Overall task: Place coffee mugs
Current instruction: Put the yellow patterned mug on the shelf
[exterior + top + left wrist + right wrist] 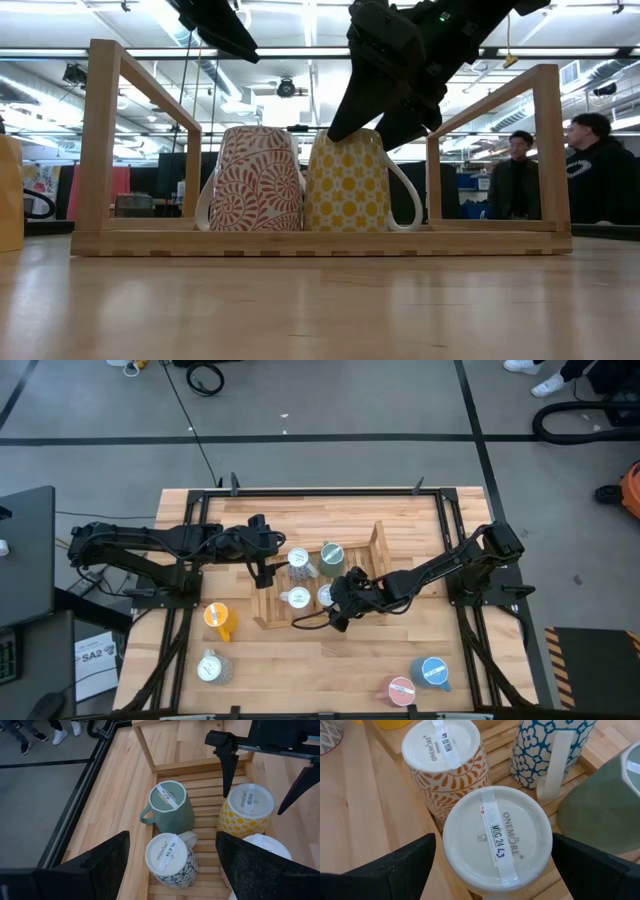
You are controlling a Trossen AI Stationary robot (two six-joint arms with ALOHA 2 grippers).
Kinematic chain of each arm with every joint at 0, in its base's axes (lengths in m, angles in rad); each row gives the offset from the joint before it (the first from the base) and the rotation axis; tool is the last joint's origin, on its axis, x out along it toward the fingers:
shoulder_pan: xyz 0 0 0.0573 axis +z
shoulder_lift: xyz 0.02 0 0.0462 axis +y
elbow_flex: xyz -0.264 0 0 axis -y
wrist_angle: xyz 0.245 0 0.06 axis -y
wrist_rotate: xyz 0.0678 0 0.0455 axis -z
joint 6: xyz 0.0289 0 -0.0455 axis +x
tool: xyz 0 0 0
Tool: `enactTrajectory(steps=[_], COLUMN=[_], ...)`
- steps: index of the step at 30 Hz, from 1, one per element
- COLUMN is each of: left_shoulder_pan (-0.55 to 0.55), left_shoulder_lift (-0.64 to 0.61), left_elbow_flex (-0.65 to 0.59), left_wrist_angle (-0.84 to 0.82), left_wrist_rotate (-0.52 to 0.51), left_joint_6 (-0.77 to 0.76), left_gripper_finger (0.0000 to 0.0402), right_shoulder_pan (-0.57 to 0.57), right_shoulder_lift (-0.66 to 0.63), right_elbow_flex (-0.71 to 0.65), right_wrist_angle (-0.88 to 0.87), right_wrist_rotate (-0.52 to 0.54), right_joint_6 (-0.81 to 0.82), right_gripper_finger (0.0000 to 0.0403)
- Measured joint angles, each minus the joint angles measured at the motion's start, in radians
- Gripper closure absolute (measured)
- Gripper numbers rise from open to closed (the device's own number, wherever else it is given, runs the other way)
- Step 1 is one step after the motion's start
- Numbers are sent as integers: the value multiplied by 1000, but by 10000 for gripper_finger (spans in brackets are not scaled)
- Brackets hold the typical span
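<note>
Mugs: four upside down inside wooden rack (378,546) mid-counter: yellow-dotted mug (496,837), orange-patterned mug (442,757), blue-patterned mug (170,860), green mug (169,806). Four more outside rack on counter (300,660): orange mug (218,619) and grey speckled mug (212,669) near left front, pink mug (401,690) and blue mug (433,673) near right front. Right hand (492,865) directly above yellow-dotted mug, fingers spread to either side of its base, not pinching. Left hand (172,865) above rack's left end, fingers spread, holding nothing.
</note>
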Motion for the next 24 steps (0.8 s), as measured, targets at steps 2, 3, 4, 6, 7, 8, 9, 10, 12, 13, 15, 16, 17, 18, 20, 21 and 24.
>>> enactTrajectory(steps=[2,3,4,6,7,8,9,10,12,13,15,16,17,18,20,21,24], left_shoulder_pan=[0,0,0,0,0,0,0,0,0,0,0,0,0,0,0,0,0], left_shoulder_lift=[0,0,0,0,0,0,0,0,0,0,0,0,0,0,0,0,0], left_elbow_flex=[0,0,0,0,0,0,0,0,0,0,0,0,0,0,0,0,0], left_wrist_angle=[0,0,0,0,0,0,0,0,0,0,0,0,0,0,0,0,0], left_wrist_rotate=[0,0,0,0,0,0,0,0,0,0,0,0,0,0,0,0,0], left_joint_6=[0,0,0,0,0,0,0,0,0,0,0,0,0,0,0,0,0], left_gripper_finger=[99,99,99,99,99,99,99,99,99,99,99,99,99,99,99,99,99], right_shoulder_pan=[0,0,0,0,0,0,0,0,0,0,0,0,0,0,-1,-3,-6], right_shoulder_lift=[0,0,0,0,0,0,0,0,0,0,0,0,0,0,0,0,0], right_elbow_flex=[0,0,0,0,0,0,0,0,0,0,0,0,0,0,0,0,0], right_wrist_angle=[0,0,0,0,1,2,3,4,6,6,6,6,6,6,6,6,7], right_wrist_rotate=[0,-1,-1,-1,-1,-2,-2,-3,-2,-1,-3,-3,-3,-2,-1,-1,-2], right_joint_6=[0,0,0,0,0,0,0,0,0,0,0,0,0,3,14,22,29], right_gripper_finger=[11,11,11,11,11,11,11,11,11,11,11,11,11,11,11,11,11])
